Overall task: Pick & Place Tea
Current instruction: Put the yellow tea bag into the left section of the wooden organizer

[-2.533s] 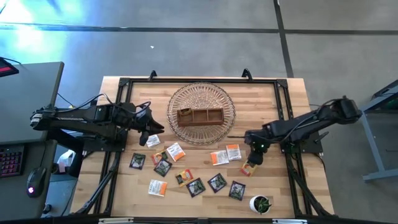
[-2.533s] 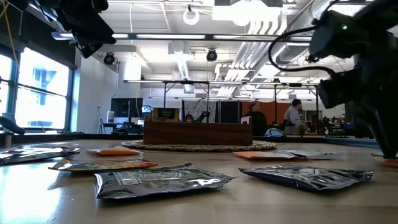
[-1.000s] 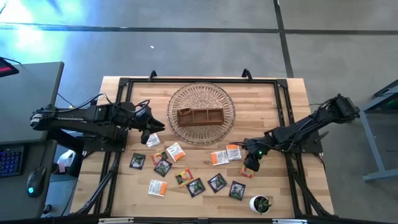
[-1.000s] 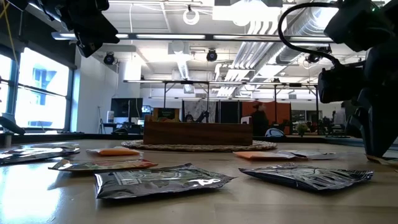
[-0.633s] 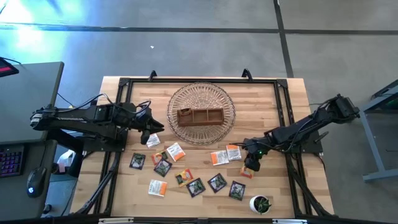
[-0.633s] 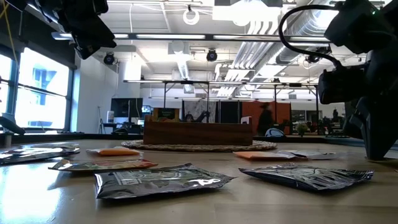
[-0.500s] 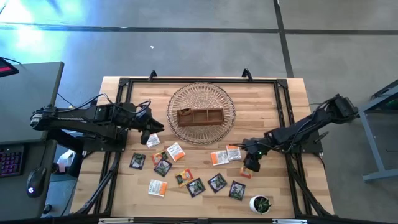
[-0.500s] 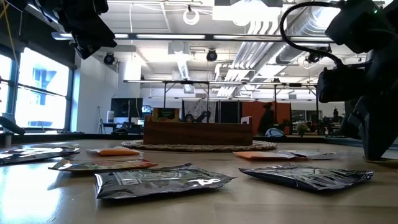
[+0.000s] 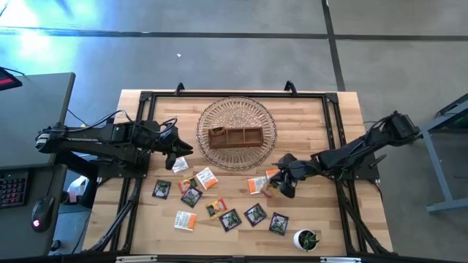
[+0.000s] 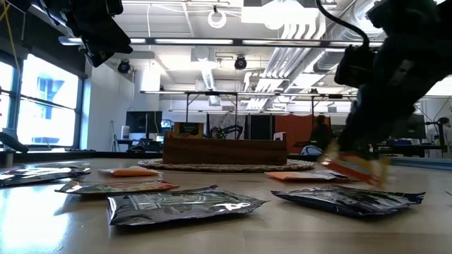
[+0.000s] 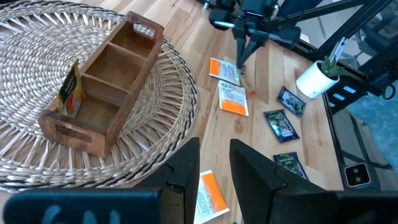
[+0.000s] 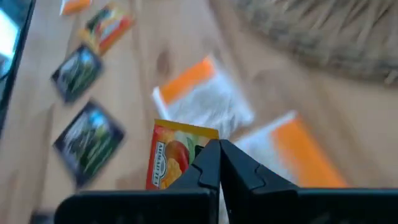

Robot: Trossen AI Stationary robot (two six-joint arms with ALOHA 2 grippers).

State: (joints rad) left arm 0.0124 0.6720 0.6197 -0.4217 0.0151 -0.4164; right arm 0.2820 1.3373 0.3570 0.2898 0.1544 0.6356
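Now my right gripper (image 12: 214,163), fingers pinched on a yellow-red tea sachet (image 12: 175,155), carries it; next comes the wooden tray (image 9: 235,136) at eleven o'clock, while the left gripper (image 9: 178,152) waits, its fingers slightly parted.

The high camera looked straight down on the table (image 9: 322,117). The low one sat at tabletop height, facing the room. Both wrist cameras looked close past their fingers; all four shared the wicker mat (image 9: 237,133).

Grey concrete floor (image 9: 219,58), tall window (image 10: 42,106), bright ceiling strip lights (image 10: 205,41).
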